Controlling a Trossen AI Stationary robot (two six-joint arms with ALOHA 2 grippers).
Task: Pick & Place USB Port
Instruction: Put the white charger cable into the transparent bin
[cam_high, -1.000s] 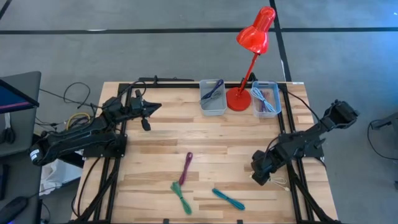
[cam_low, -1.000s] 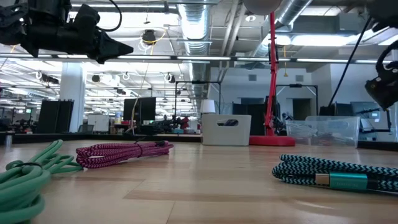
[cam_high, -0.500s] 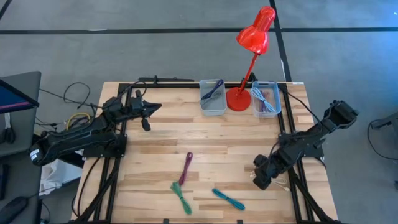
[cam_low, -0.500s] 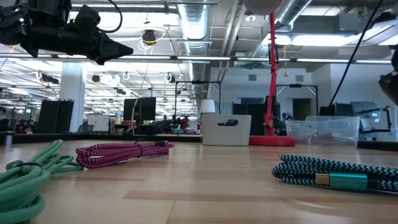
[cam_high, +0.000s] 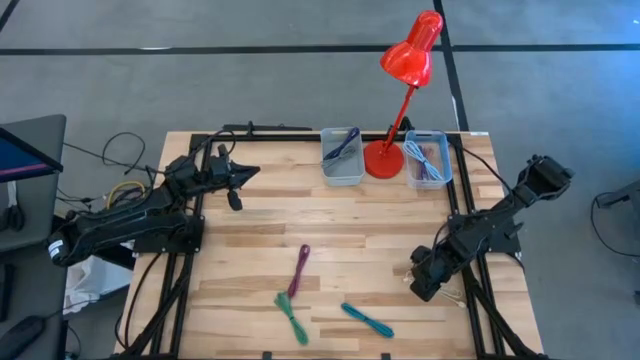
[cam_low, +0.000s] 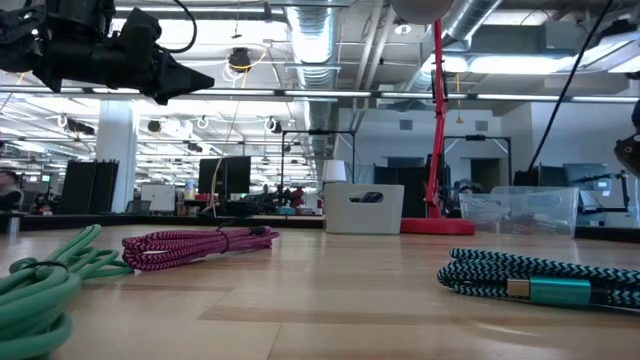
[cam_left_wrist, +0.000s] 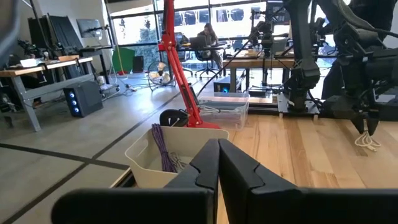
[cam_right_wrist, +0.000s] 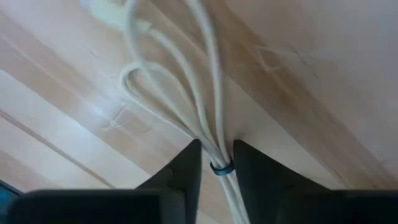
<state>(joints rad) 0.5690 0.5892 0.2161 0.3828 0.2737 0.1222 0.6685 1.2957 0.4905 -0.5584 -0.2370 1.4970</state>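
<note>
A white USB cable (cam_high: 451, 294), bundled with a small blue tie, lies flat on the wood near the table's right edge. My right gripper (cam_high: 421, 287) points down on it, closing on the bundle (cam_right_wrist: 186, 106). My left gripper (cam_high: 243, 172) is shut on nothing and hovers above the table's far left part, also visible in the low view (cam_low: 205, 78). A magenta cable (cam_high: 300, 268), a green cable (cam_high: 291, 316) and a teal cable (cam_high: 366, 321) lie on the near half of the table. My right gripper has the white cable bundle between its two fingers (cam_right_wrist: 186, 163), right at the blue tie (cam_right_wrist: 221, 167). It comes from above, pointing down, with the fingers across the strands. The bundle lies on the table, and its loops (cam_right_wrist: 140, 78) spread out ahead of the fingers.
A pale bin and a clear bin stand at the far edge, one (cam_high: 342, 156) holding a dark cable and one (cam_high: 427, 161) holding several cables. A red desk lamp (cam_high: 384, 158) stands between them. The metal frame rail (cam_high: 462, 215) runs close beside the right gripper.
My right gripper has moved a little toward the table's near edge and down onto the white cable. In the low view it has slid almost out of the picture at the right. The left arm and the coloured cables have kept still.
</note>
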